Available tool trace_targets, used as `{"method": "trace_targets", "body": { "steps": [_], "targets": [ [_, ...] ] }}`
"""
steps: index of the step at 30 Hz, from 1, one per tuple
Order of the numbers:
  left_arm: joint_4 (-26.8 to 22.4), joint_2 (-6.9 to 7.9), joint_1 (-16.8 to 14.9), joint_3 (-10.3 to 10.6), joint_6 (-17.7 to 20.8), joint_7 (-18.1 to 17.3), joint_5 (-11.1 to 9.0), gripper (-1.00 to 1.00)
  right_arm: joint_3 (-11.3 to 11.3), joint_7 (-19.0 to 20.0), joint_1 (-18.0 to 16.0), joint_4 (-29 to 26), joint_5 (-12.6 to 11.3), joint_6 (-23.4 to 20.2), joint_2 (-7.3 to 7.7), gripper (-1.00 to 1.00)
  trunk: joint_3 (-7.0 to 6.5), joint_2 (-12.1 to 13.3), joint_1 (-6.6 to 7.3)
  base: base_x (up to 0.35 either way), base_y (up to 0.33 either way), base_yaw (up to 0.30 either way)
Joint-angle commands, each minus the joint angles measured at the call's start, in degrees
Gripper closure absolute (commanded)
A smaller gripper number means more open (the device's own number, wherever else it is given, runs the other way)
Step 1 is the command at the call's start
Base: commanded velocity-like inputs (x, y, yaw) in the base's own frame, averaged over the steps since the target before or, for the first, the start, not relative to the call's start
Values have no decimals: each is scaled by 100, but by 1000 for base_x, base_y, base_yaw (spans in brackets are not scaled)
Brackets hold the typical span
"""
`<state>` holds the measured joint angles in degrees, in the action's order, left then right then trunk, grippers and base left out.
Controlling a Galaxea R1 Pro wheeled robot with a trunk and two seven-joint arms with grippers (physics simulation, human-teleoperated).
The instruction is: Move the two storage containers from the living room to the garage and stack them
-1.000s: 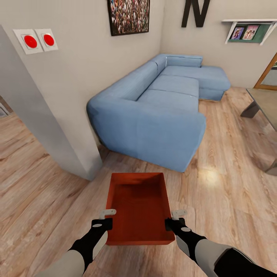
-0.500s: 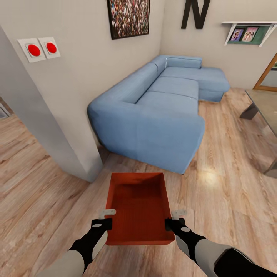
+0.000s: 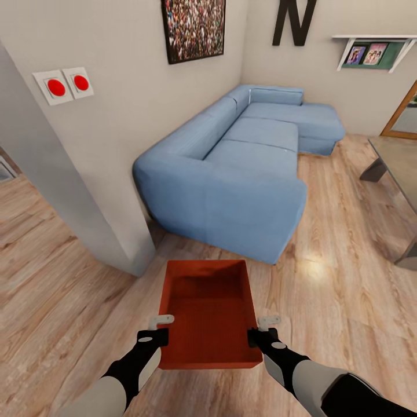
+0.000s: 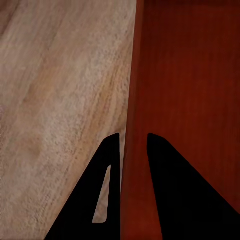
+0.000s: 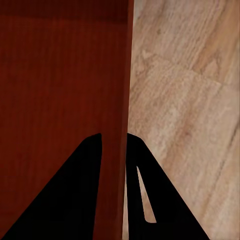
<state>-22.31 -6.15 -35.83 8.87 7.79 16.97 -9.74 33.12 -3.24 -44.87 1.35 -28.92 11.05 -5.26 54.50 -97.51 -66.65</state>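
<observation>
One orange-red storage container (image 3: 208, 313) hangs level in front of me, over the light wood-plank floor of the living room. My left gripper (image 3: 157, 337) is shut on its left wall, my right gripper (image 3: 257, 337) on its right wall. In the left wrist view the thin red wall (image 4: 131, 130) runs between the two dark fingers (image 4: 107, 170). The right wrist view shows the same: the container wall (image 5: 126, 100) pinched between that gripper's fingers (image 5: 137, 170). The bin's inside is empty.
A blue sectional sofa (image 3: 243, 162) stands just ahead of the container. A grey wall corner (image 3: 124, 243) juts out at the left, with two red buttons (image 3: 63, 86) on it. A grey table (image 3: 399, 162) is at the right edge. Wood floor opens to the left and right.
The whole view has drifted slightly: sofa and wall buttons sit a little lower in the picture. The container and both grippers keep the same place in the picture.
</observation>
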Motion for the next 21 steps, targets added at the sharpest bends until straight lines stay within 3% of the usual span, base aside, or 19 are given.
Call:
{"method": "trace_targets", "body": {
  "steps": [1,21],
  "targets": [
    [-16,35,-3,-17,47,114,42,100,28,-19,-4,23,-114,40,43,100,-15,40,23,0,0,0],
    [-11,35,-3,-17,47,114,42,100,28,-27,-4,18,-114,39,43,100,-374,842,462,0,0,0]
  ]
}}
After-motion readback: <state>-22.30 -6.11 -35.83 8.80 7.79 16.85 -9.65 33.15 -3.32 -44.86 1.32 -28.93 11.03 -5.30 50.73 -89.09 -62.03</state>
